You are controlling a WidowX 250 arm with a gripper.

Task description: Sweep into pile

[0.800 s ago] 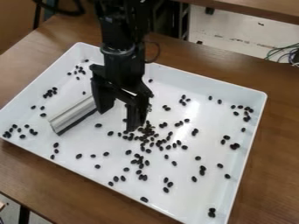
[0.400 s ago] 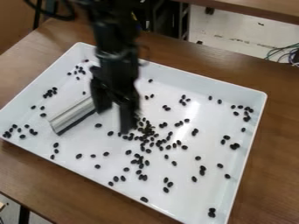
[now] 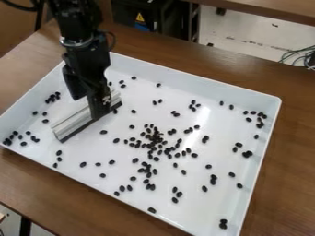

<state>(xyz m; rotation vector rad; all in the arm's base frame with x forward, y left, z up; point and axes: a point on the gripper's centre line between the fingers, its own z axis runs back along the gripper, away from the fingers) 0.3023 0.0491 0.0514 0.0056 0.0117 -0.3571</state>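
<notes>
The black arm comes in at the upper left, leaning a little as it drops toward the left part of the white tray [image 3: 184,82]; the gripper [image 3: 87,108] hangs from it with its fingertips pointing down, right over the silvery sweeping bar [image 3: 72,122]. From where I stand the jaws are apart, with a gap between them; one finger is on the far left side of the bar, the other comes down in front of it, farther right, so the two seem to straddle it; whether either one touches it I can't tell.

The bar lies on the tray floor at a slant, its near end to the lower left, its other end up and to the right, past the gripper; a dark strip runs along its lower right edge. To the left of it, small dark beans sit in little groups, some by the tray's left corner, others nearer the far left wall; right of the bar, around the tray's middle, is the thickest patch of beans [image 3: 155,137], loosely heaped and ragged at the edges; more are scattered toward the near wall and over on the right, in ones, twos and small bunches.

The tray rests on a brown wooden table [image 3: 294,152]; behind it, at the far right, are some thin cables [image 3: 298,53].
</notes>
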